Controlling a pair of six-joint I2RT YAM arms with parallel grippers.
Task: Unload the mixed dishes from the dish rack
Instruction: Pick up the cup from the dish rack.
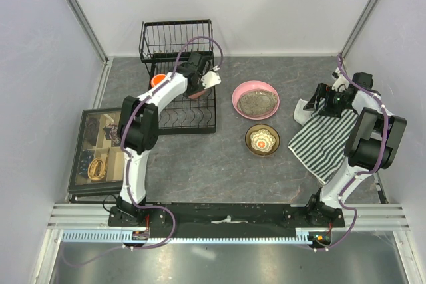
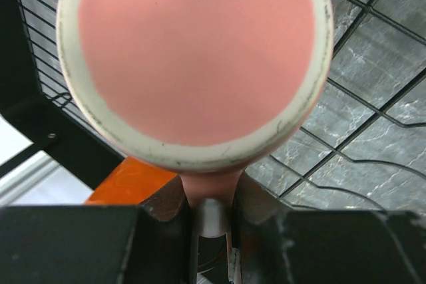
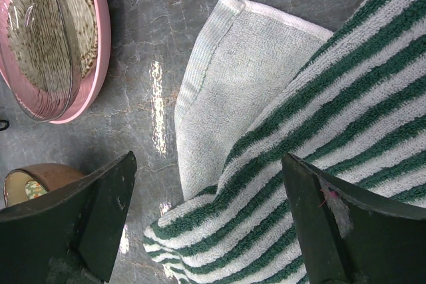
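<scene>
Left fingers (image 2: 299, 244) pinch the thin handle of the pink mug (image 2: 193, 64), over the dish rack (image 1: 176, 51) at eleven o'clock. So narrow a hold may let it swivel into the orange mug (image 1: 157, 80). Right fingers (image 3: 100, 217) gape empty.

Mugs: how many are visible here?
2. The pink ceramic mug is held by its handle in the left gripper; the orange mug sits in the black wire dish rack. The left arm may hide others.

Two slim white arms, left arm (image 1: 133, 174), right arm (image 1: 346, 176), bulky black joint housings, purple cables (image 1: 193, 40) looping along each, flat black base plates (image 1: 130, 215), dark matte wedge-shaped fingers (image 3: 86, 217), pink-red lint tuft on one right finger
</scene>
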